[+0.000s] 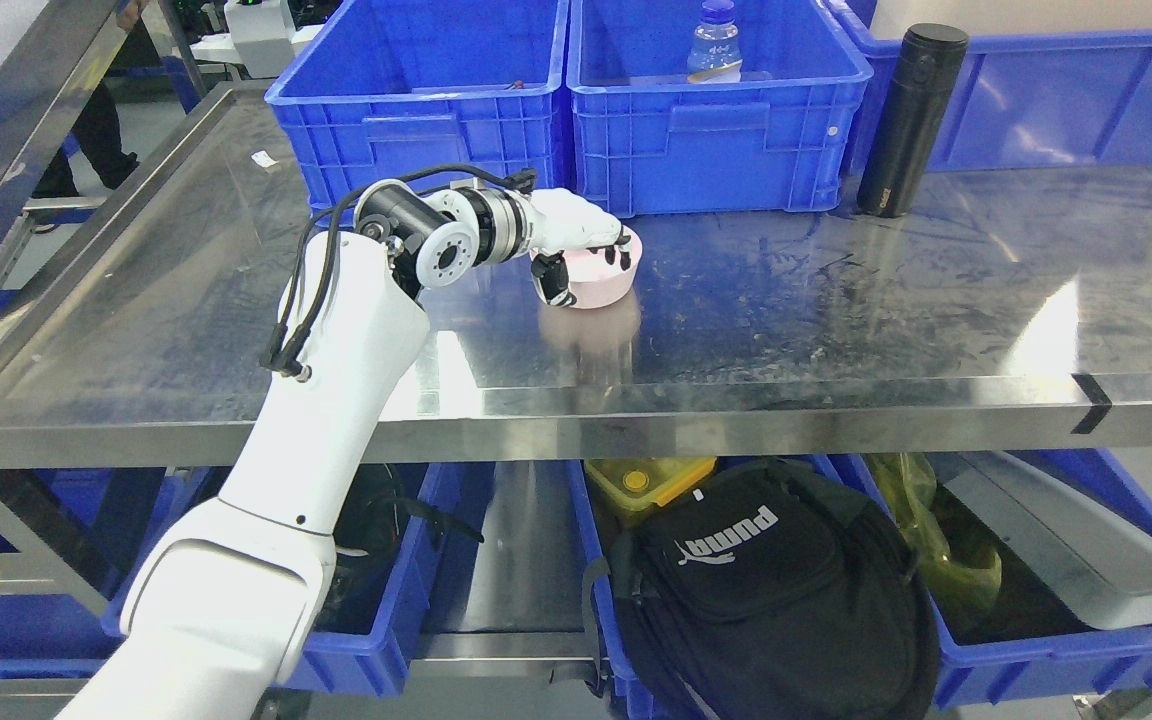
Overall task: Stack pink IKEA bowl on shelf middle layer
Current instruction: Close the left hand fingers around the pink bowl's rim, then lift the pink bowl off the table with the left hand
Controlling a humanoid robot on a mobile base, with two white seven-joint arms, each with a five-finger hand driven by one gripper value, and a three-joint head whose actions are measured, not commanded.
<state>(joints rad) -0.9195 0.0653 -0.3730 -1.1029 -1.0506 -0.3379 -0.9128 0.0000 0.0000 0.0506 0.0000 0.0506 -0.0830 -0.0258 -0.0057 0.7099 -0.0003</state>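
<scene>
Since the left hand (581,250) reaches in from the left, its fingers wrap the pink bowl (596,275), thumb on the near wall; the bowl rests on the shelf (836,300). No second bowl shows.

- One pink bowl (596,274) on the steel shelf (836,310).
- Three blue crates (416,100) lined along the back.
- One clear bottle (715,42) inside the middle crate.
- One black flask (910,120) standing upright.
- One black bag (776,590) on the level below.
- One robot hand (576,240) in view.

Warehouse or lab storeroom: steel shelving (736,400), blue plastic crates (416,120), black bag (766,590) stowed below.
</scene>
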